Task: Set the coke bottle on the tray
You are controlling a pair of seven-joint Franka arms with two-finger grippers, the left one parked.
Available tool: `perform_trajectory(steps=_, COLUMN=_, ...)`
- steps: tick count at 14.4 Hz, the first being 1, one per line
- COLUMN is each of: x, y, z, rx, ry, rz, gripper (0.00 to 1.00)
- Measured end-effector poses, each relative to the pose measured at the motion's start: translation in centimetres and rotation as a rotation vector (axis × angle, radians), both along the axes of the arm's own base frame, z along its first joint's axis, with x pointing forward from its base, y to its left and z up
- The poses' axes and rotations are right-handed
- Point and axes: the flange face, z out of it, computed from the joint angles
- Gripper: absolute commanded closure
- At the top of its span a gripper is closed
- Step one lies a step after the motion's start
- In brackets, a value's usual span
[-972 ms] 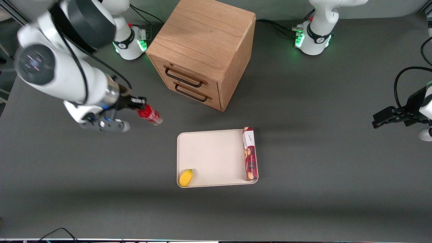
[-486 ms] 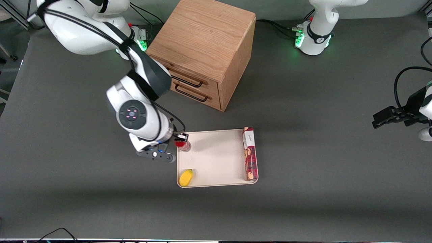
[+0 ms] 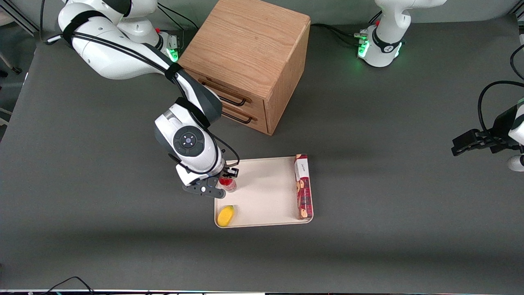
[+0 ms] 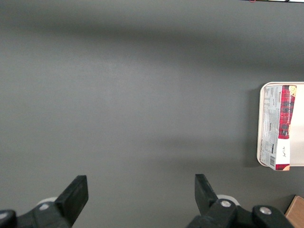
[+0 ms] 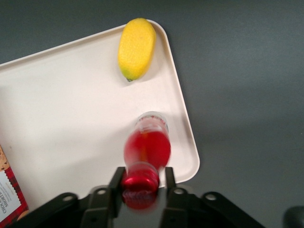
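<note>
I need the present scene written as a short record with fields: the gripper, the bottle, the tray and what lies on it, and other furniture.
gripper: the gripper is above the tray's edge toward the working arm's end, opening around the coke bottle
coke bottle: coke bottle, between the fingers at its red cap, clear base down over the tray; contact with the tray not clear
tray: cream-white tray on the grey table
on tray: yellow lemon-like fruit in the corner nearest the front camera; red biscuit box along the edge toward the parked arm
furniture: wooden drawer cabinet, both drawers closed
</note>
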Motion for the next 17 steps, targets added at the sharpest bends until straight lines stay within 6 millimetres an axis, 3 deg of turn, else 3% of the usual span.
perform_trajectory(steps=2, x=0.3, y=-0.1, z=1.6, rx=0.007, ry=-0.013, rz=-0.004, gripper=0.00)
perform_trajectory(steps=3, x=0.0, y=0.0, z=3.6, rx=0.004, ry=-0.017, rz=0.000, gripper=0.00)
perform_trajectory(steps=4, x=-0.5, y=0.0, z=6.7, rx=-0.008, ry=-0.025, rz=0.004, gripper=0.00)
perform_trajectory(steps=6, x=-2.8, y=-0.6, z=14.9, rx=-0.058, ry=-0.052, rz=0.040, gripper=0.00)
perform_trajectory(steps=8, x=-7.2, y=-2.1, z=23.9, rx=-0.094, ry=-0.050, rz=0.105, gripper=0.00)
perform_trajectory(steps=10, x=-11.4, y=-6.0, z=31.4, rx=-0.082, ry=-0.016, rz=0.155, gripper=0.00)
perform_trajectory(steps=12, x=-13.6, y=-13.2, z=36.3, rx=-0.048, ry=-0.009, rz=0.190, gripper=0.00)
perform_trajectory(steps=14, x=-14.6, y=-21.2, z=36.9, rx=-0.036, ry=-0.007, rz=0.211, gripper=0.00)
perform_trajectory(steps=15, x=-14.6, y=-24.5, z=35.7, rx=-0.034, ry=-0.011, rz=0.213, gripper=0.00)
perform_trajectory(steps=17, x=-14.4, y=-29.7, z=31.5, rx=-0.025, ry=-0.026, rz=0.238, gripper=0.00)
